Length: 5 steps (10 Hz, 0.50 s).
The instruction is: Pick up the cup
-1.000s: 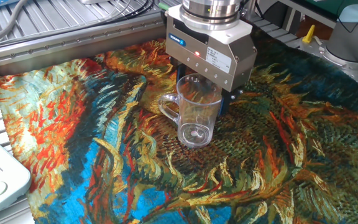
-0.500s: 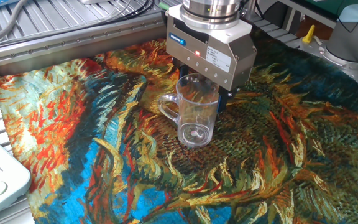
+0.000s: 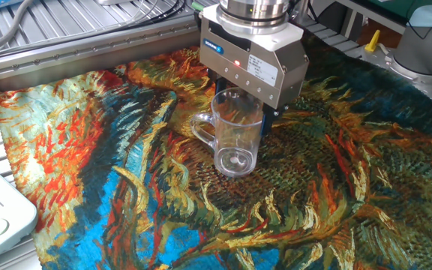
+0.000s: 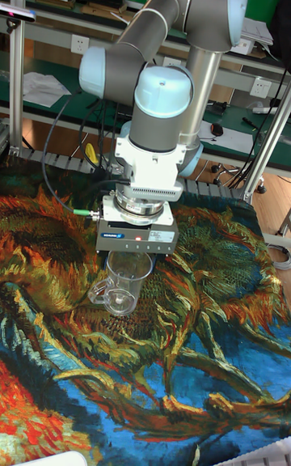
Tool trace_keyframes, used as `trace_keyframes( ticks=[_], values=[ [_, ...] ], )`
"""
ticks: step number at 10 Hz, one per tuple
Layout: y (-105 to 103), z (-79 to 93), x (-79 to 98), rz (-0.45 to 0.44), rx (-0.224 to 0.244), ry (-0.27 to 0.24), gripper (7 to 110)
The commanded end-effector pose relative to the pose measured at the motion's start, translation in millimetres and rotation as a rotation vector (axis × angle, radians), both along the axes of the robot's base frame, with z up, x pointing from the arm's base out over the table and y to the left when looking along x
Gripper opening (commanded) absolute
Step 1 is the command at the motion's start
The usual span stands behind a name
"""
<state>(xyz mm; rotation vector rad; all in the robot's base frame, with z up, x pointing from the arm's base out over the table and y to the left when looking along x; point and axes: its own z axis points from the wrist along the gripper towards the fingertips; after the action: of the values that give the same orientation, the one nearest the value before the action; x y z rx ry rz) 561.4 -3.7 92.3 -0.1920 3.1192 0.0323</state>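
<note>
Cup (image 3: 237, 135) stands upright on the painted cloth (image 3: 336, 195), handle toward the left, with the hand (image 3: 247, 105) low over its rim; finger spread hidden. Tall fixed view: hand (image 4: 133, 260) sits directly atop the cup (image 4: 123, 284), grip unclear.

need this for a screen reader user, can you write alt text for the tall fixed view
A grey and pale blue robot arm reaches down so its tool sits at the rim of a clear plastic cup, which stands upright with its handle to the left of the picture. The cup rests on a cloth printed with a swirling orange, yellow and blue painting.
</note>
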Motion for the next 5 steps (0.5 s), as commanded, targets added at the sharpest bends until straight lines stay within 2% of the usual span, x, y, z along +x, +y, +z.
trace_keyframes(
  ticks=[1, 5],
  values=[
    [1, 3.3, 3.3, -0.009, 0.010, -0.008, 88],
    [0, 17.5, 7.3, -0.001, 0.021, -0.017, 88]
  ],
)
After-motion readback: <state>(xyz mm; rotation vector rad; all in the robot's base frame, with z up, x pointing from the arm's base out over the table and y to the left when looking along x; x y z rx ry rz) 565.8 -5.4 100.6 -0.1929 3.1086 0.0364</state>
